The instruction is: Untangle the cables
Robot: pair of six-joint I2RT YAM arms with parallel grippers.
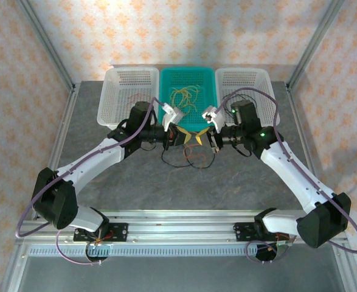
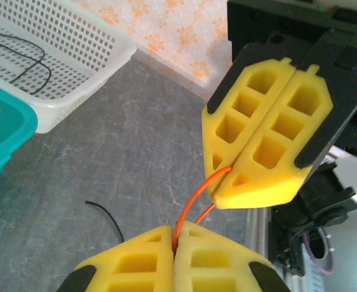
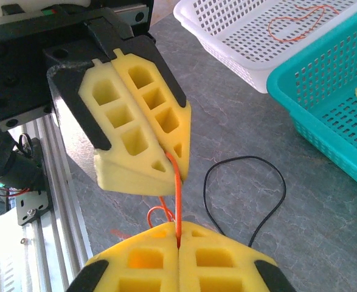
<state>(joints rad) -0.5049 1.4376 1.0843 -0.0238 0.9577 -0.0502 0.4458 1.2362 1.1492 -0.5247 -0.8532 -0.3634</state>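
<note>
Grey bench (image 1: 227, 182): left gripper (image 2: 175, 231), right gripper (image 3: 178, 228) tip-to-tip mid-bench, both pinching orange cable (image 2: 187, 207); black cable (image 3: 275, 182) lying nearby.

Orange cable (image 3: 177, 201) pinched; black cable (image 3: 245, 157) looped on table (image 3: 245, 115); yellow cables (image 1: 184, 96) in teal basket (image 1: 187, 69).

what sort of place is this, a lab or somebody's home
Most likely a robot lab work cell, not a home: two white robot arms bolted to a silver metal rail, a bare aluminium frame around patterned backdrop panels, and white and teal perforated plastic baskets.
</note>
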